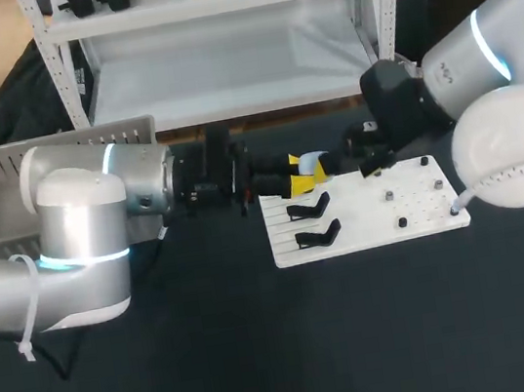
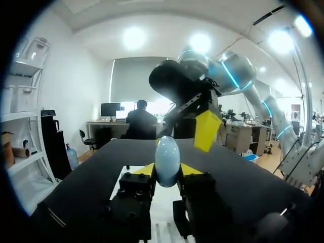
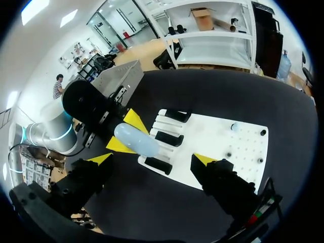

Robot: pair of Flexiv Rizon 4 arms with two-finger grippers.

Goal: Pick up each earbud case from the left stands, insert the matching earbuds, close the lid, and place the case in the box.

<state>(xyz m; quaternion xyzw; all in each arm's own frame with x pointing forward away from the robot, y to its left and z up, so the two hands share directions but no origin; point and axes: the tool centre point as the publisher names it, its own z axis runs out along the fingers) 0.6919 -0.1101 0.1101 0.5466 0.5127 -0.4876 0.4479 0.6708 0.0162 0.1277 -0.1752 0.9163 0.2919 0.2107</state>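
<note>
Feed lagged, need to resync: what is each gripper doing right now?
Left gripper: shut on the earbud case.
Right gripper: open, holding nothing.

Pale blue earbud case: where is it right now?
In the head view the case is mid-table, clamped in the left arm's jaws by the white board's far left corner, near the black stands.

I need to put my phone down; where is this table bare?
The bare stretch is the table on the near side of the white board. The board's right half holds only small pegs. It is crowded at its far left corner, where the left claw holds a blue case beside the right claw.
</note>
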